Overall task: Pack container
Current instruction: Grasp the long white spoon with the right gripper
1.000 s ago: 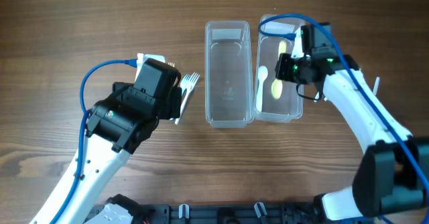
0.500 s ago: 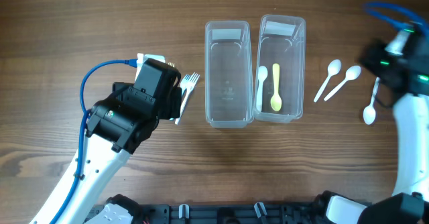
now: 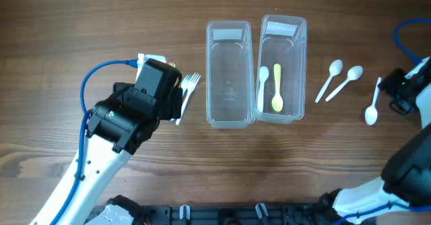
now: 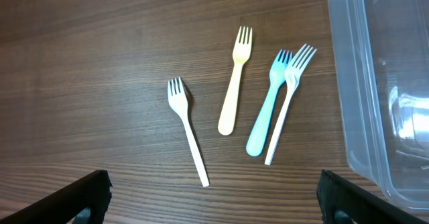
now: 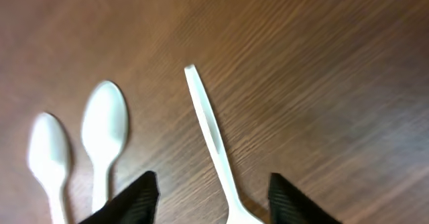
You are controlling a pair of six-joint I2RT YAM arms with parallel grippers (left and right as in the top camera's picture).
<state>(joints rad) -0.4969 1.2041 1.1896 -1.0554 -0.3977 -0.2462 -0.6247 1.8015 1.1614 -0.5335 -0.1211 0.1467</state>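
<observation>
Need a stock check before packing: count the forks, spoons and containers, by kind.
Forks: 4
Spoons: 5
Containers: 2
Total: 11

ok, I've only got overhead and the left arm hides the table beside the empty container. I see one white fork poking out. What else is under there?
Observer: Left wrist view shows four forks: a lone white fork, a yellow fork, a blue fork and a second white fork.
Operator: Any touching?
Observer: The second white fork lies against the blue fork, tines over its head. The other two lie apart.
Operator: Right tool on a spoon?
Observer: Right wrist view shows the right tool open, astride a white spoon's handle, with gaps on both sides.
</observation>
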